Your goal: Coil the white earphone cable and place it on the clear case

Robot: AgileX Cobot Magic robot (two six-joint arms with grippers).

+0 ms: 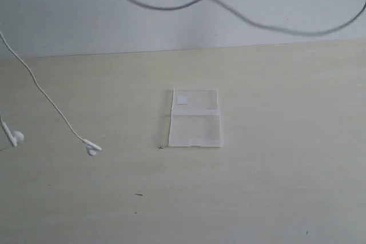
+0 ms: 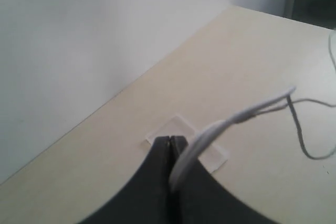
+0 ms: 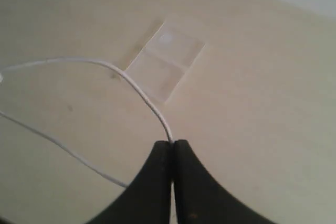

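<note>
While right gripper [image 3: 172, 142] pinches cable [image 3: 142, 94], case [image 3: 168, 64] apart

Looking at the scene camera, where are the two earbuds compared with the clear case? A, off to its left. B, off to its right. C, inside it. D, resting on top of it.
A: both earbuds show well to the left of the clear case, apart from it.
</note>
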